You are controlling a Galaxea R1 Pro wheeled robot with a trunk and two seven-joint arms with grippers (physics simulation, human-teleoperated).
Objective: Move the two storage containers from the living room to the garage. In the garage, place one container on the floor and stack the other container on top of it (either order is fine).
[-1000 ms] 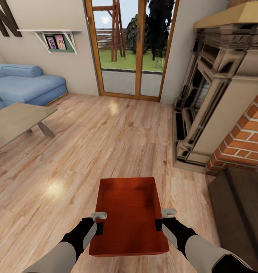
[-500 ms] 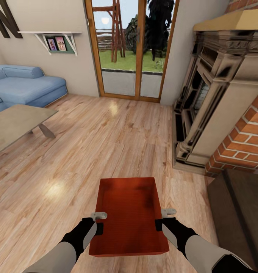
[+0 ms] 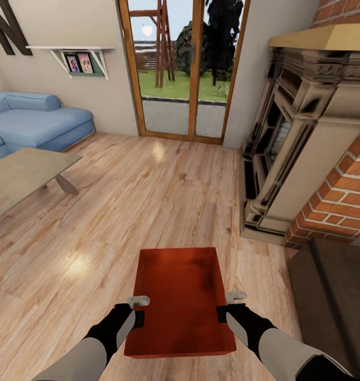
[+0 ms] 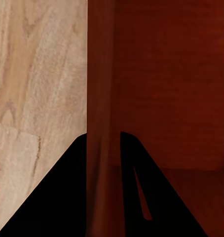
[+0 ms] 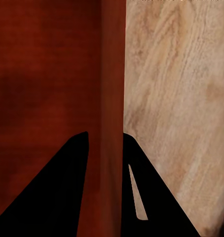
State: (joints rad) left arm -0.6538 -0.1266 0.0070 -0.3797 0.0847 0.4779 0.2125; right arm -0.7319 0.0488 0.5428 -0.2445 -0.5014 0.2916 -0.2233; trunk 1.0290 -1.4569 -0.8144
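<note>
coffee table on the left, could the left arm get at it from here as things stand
Probably not. The left gripper is shut on the storage container, sharing the carry with the right gripper, and the coffee table sits well off across the wood floor.

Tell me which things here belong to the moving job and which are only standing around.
Job:
- bin
- left hand, clamped on the bin's wall
- right hand, clamped on the opposite wall

Only around:
- sofa
- table
- fireplace
- shelf
- glass door
</note>
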